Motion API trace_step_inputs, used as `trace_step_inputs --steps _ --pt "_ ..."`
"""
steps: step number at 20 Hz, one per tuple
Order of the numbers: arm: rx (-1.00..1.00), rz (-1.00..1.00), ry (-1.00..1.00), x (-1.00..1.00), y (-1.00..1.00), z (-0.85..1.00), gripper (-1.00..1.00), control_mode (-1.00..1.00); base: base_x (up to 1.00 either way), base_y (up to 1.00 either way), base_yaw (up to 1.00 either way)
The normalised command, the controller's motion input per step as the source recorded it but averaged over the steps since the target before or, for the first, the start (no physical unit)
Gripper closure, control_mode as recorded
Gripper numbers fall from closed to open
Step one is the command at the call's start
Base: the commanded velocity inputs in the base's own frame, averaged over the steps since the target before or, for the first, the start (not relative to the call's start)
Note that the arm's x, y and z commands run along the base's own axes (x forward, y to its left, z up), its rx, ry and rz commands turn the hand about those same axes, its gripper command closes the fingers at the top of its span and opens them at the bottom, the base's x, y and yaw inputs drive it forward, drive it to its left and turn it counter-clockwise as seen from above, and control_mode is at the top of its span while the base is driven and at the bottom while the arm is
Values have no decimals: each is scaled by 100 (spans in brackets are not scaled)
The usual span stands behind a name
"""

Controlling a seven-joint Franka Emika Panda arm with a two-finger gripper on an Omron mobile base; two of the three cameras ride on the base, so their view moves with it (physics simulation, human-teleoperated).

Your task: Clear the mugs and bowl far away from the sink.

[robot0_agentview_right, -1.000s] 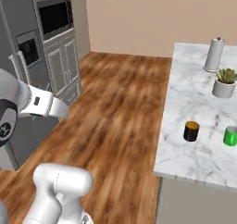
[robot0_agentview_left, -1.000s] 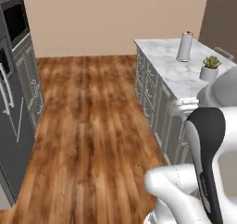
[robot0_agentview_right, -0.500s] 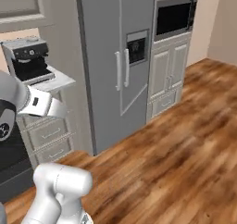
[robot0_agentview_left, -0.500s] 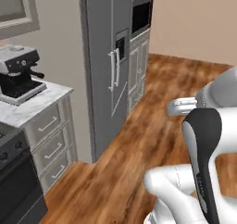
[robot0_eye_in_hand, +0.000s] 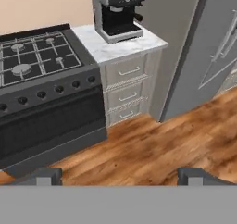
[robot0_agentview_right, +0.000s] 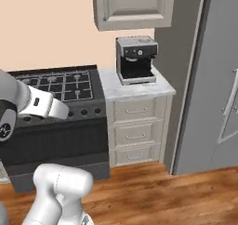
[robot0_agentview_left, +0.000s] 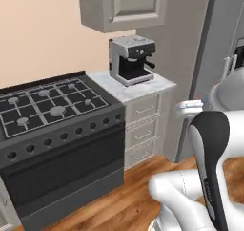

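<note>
- Facing a kitchen wall in peach paint, with a wood plank floor (robot0_eye_in_hand: 152,149) running along the foot of the units.
- Standing at left: a black gas stove (robot0_agentview_left: 52,130) with grates on top and a row of knobs across its front.
- Sitting just beside the stove: a narrow marble counter (robot0_agentview_right: 139,87) over three grey drawers (robot0_agentview_right: 136,133).
- Resting on that counter, upright: a steel-and-black coffee machine (robot0_agentview_left: 131,59), directly under a grey wall cabinet (robot0_agentview_right: 134,8).
- Rising at right, set apart from the counter's end by a tall panel: a tall grey fridge (robot0_agentview_right: 209,80) with long handles on its doors.
- Hovering above the floor, well apart from the units: the gripper (robot0_eye_in_hand: 120,176), fingers (robot0_eye_in_hand: 44,176) spread wide, gripping nothing.
- Crossing in front of the stove in the right base view: a white arm (robot0_agentview_right: 32,103).
- Turning up no mugs, bowl or sink anywhere among these units; impossible to tell where they are standing.
</note>
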Motion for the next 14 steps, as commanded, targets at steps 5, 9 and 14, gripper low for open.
trace_step_inputs --steps 5,9,14 --pt "0 0 0 0 0 0 -100 100 0 52 92" --pt "0 0 0 0 0 0 -100 100 0 19 100" --pt "0 0 0 0 0 0 -100 100 0 12 100"
